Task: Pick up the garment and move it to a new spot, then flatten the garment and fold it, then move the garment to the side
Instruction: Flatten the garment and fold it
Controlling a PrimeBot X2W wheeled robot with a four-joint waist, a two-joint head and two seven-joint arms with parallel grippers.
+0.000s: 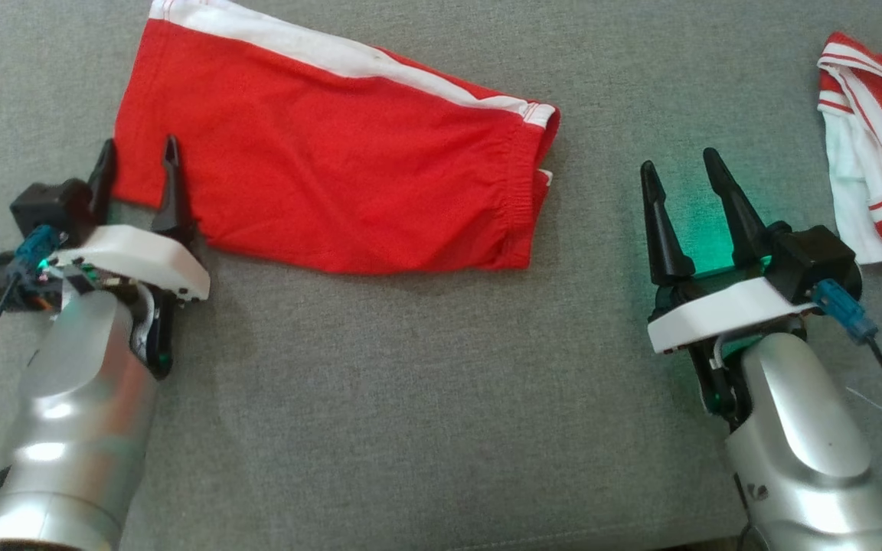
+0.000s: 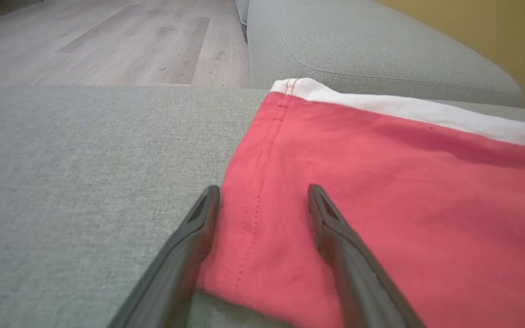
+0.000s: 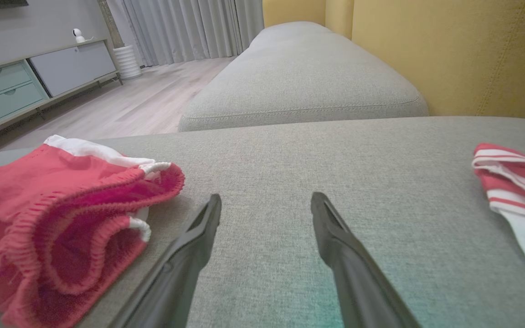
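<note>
Red jersey garment (image 1: 318,168), a pair of shorts with 1 white side stripe (image 1: 349,53), laid flat toward the left of the grey woven sofa cushion (image 1: 410,398). Apparently doubled leg over leg, so judged ready for the move to the side.

Left gripper (image 1: 139,143) spread fully wide and holding nothing, its 2 dark tapered fingers astride the stitched hem (image 2: 258,182) at the near corner, 1 over cloth and 1 over bare cushion. Probably placed so for a pinch of that edge.

Right gripper (image 1: 678,158) equally wide and empty, over bare cushion, apart from the gathered elastic waistband (image 1: 529,203). Likely waiting clear of the cloth.

Waistband ribbed and puckered, gaping in the right wrist view. Fabric smooth, matte and limp, with few creases. Second red-and-white striped garment (image 1: 881,145) crumpled at the far right, well apart.
</note>
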